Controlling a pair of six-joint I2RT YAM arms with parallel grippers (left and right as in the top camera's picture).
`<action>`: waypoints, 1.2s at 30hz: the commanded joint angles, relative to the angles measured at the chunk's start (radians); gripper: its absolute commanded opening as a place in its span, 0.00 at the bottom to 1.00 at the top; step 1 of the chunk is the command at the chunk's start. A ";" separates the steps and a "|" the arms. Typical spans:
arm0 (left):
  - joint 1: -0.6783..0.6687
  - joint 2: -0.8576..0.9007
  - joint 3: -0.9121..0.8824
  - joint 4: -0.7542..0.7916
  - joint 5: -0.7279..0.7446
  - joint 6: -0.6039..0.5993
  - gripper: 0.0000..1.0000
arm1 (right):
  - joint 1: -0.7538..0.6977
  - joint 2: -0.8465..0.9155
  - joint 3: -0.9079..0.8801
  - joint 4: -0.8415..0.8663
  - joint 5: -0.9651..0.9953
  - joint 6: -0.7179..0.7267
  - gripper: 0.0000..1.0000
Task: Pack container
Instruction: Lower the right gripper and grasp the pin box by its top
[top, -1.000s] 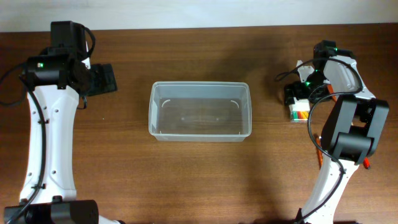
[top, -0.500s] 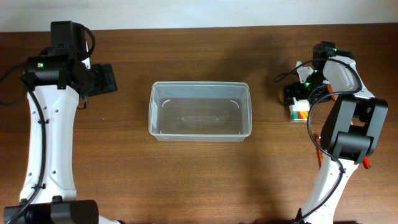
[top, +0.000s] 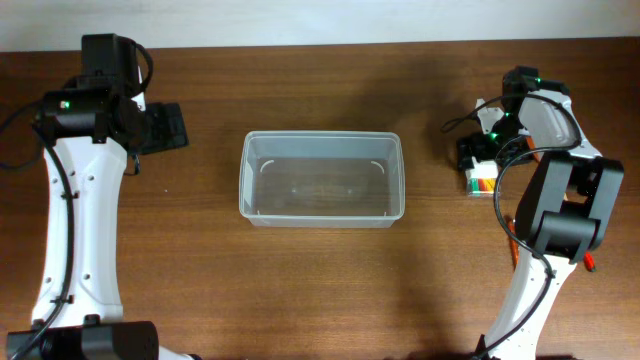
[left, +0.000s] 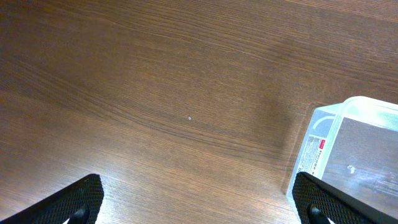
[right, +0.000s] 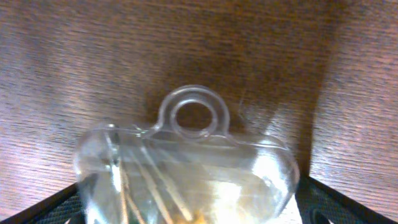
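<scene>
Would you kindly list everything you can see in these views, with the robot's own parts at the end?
container: one, clear plastic, middle of the table, nothing visible inside.
small case: one, clear with coloured bits inside and a ring loop on one end, right of the container.
orange-red item: at least one, mostly hidden under the right arm; cannot tell what it is.
table: one, brown wood, under everything.
left arm: one, white and black, left of the container.
right arm: one, white and black, at the right side.
left fingers: two, black, open over bare wood beside the container.
right fingers: two, black, open over the small case.
</scene>
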 joint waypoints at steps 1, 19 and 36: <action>0.003 -0.008 0.015 -0.001 -0.014 0.005 0.99 | -0.001 0.042 -0.009 -0.004 0.029 -0.002 0.99; 0.003 -0.008 0.015 0.000 -0.014 0.005 0.99 | 0.018 0.042 -0.010 -0.012 0.045 0.008 0.99; 0.003 -0.008 0.015 0.000 -0.015 0.005 0.99 | 0.045 0.042 -0.010 -0.015 0.047 0.017 0.99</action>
